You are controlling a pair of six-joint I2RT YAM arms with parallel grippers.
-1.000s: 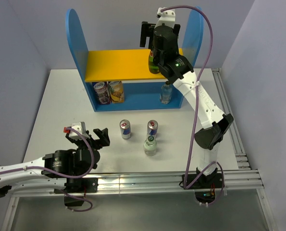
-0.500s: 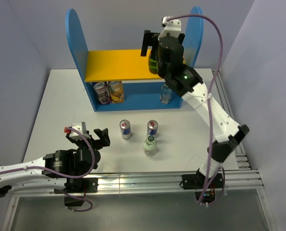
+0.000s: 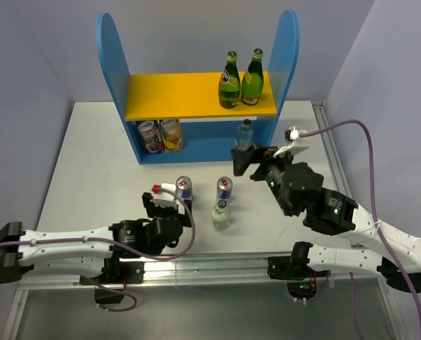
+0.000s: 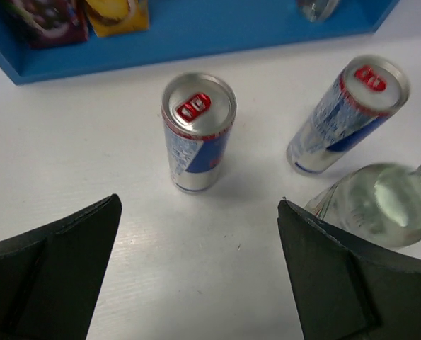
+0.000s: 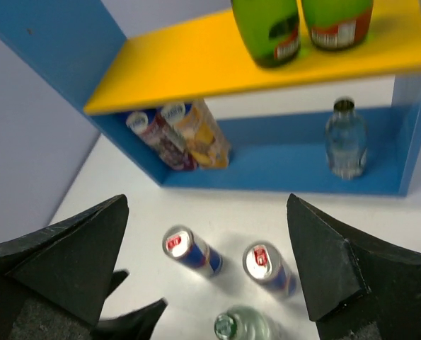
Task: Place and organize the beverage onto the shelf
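Note:
The shelf [image 3: 189, 95] stands at the back with two green bottles [image 3: 240, 79] on its yellow board. On its blue base are a clear bottle [image 3: 245, 136] and two cans [image 3: 160, 134]. On the table in front stand two silver-blue cans [image 3: 185, 189] [image 3: 224, 188] and a clear bottle [image 3: 221, 212]. My left gripper [image 3: 166, 207] is open and empty, just short of the left can [image 4: 196, 131]. My right gripper [image 3: 252, 159] is open and empty, above the table in front of the shelf's right end. It looks down on both cans [image 5: 189, 249] [image 5: 264, 265].
The second can [image 4: 344, 113] and the clear bottle [image 4: 380, 205] lie right of my left gripper's line. The left half of the yellow board [image 5: 196, 60] is bare. A metal rail [image 3: 337, 184] runs along the table's right edge.
My right gripper has let go of a green bottle on the yellow board and pulled back and down toward the table. My left arm has moved right, up to the cans.

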